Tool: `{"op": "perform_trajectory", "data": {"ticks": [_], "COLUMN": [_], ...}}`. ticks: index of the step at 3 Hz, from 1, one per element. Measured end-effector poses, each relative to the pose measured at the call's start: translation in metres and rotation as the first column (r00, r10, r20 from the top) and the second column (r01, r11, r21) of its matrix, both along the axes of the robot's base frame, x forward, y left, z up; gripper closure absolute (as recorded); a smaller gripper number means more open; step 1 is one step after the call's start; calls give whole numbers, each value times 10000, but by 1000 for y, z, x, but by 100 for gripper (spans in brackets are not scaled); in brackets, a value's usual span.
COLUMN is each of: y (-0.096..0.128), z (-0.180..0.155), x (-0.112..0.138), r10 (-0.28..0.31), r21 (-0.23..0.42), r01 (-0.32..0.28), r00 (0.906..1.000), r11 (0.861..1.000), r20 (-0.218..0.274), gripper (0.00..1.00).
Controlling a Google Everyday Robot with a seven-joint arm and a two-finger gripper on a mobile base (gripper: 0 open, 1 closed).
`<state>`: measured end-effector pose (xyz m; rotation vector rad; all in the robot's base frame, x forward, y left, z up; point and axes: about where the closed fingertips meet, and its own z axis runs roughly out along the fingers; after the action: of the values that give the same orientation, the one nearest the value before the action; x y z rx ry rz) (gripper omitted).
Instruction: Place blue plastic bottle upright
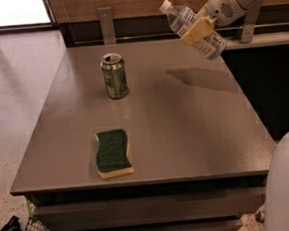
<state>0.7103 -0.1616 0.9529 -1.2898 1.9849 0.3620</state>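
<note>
The blue plastic bottle (194,28) is clear with a white cap and a white label. It hangs tilted in the air above the table's far right part, cap up and to the left. My gripper (198,30) is shut on its middle, with tan fingers (197,29) across the label. The white arm comes in from the upper right. The bottle's shadow lies on the grey table (185,129) below it.
A green drink can (114,76) stands upright, opened, at the far left of the table. A green and yellow sponge (112,152) lies near the front edge. A rail and a wood wall run behind the table. Part of my white body (288,187) shows at the lower right.
</note>
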Motion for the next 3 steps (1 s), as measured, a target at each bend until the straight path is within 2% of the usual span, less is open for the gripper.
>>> {"op": "perform_trajectory", "data": {"ticks": [1,2,3], "y": [8,13,28], "z": [10,25,18], "x": [5,-2,-10], "r10": [582,742,694], "r21": [1195,2654,3624], "r01": [-646,-1161,-1394], "r00": [9967,9839,9774], "r11": [9907,9571,9216], "r20": [558,1628,1995], "gripper": [100,100,100]}}
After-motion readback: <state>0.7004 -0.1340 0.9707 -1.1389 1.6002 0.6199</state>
